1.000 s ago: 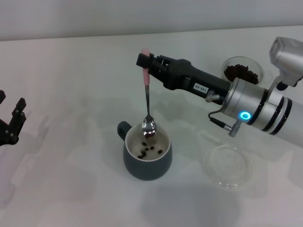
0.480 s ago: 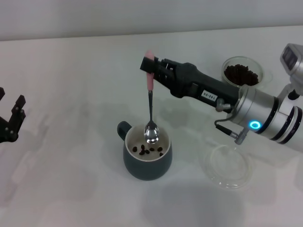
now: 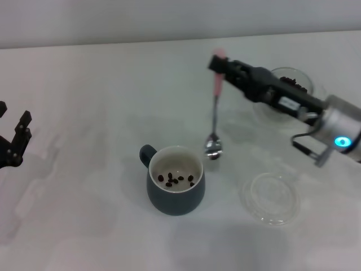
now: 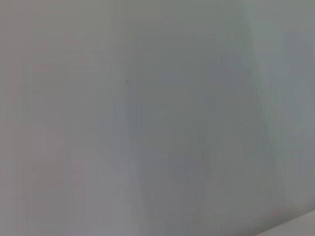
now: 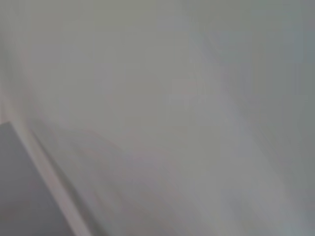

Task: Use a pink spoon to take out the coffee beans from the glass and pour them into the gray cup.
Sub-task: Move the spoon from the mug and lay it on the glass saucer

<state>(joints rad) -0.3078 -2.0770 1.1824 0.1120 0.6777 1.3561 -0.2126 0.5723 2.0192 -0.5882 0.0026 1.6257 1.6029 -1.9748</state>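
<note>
Your right gripper is clamped on the spoon, which hangs bowl-down just beside the cup, on its glass side. A few beans lie in the cup. The glass sits behind the arm. Left gripper parked at the left edge, jaws apart.
</note>
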